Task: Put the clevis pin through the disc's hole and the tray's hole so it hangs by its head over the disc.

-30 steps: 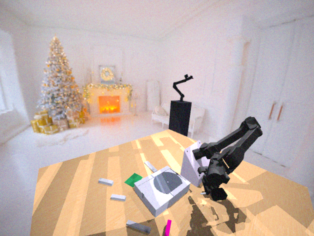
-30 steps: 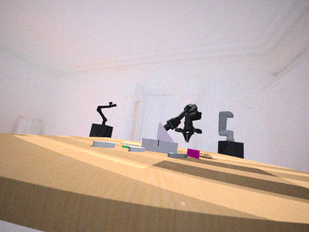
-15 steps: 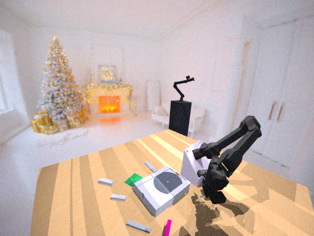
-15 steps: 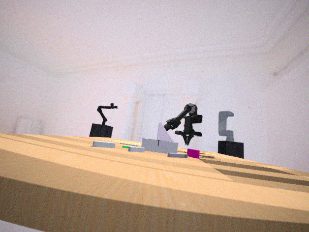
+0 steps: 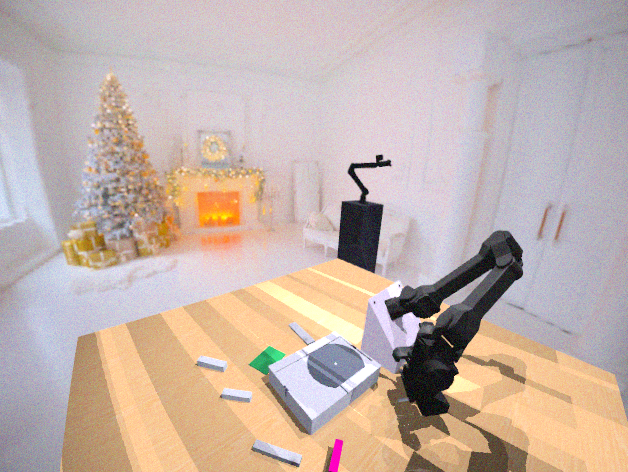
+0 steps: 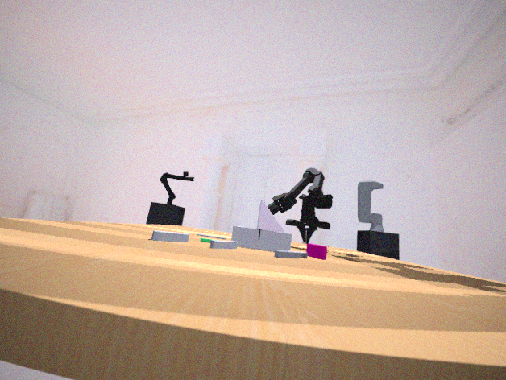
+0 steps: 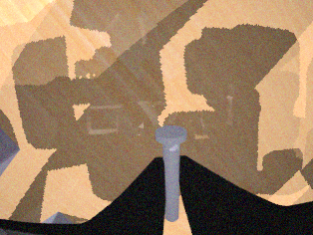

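Low in the centre of the wrist frame, my gripper point(image 5: 417, 393) point(image 6: 306, 241) point(image 7: 169, 164) is clamped on the pin point(image 7: 171, 181). Its head lies above the dark fingertips in that frame; the shank runs down between them. At right of centre in the exterior frame, the fingers point down, near the table point(image 5: 152, 406) point(image 6: 204, 294) point(image 7: 284, 100); whether they or the pin touch it, I cannot tell.

Left of my gripper in the top frame is the tray point(image 5: 299, 400) point(image 6: 261, 241), apart from it. The disc point(image 5: 324, 373) lies flat inside, its small hole visible, with no pin in it. Behind the tray's right side stands a pale wedge point(image 5: 376, 332) point(image 6: 267, 220).

Farther left, I record a green patch point(image 5: 266, 359) point(image 6: 205, 240) just beside the tray and two short grey bars point(image 5: 212, 363) point(image 6: 170, 236). At the bottom is a magenta block point(image 5: 336, 455) point(image 6: 317, 251). A black pedestal point(image 5: 359, 233) point(image 6: 165, 213) carries another arm point(image 5: 357, 177) point(image 6: 167, 187) beyond the table.
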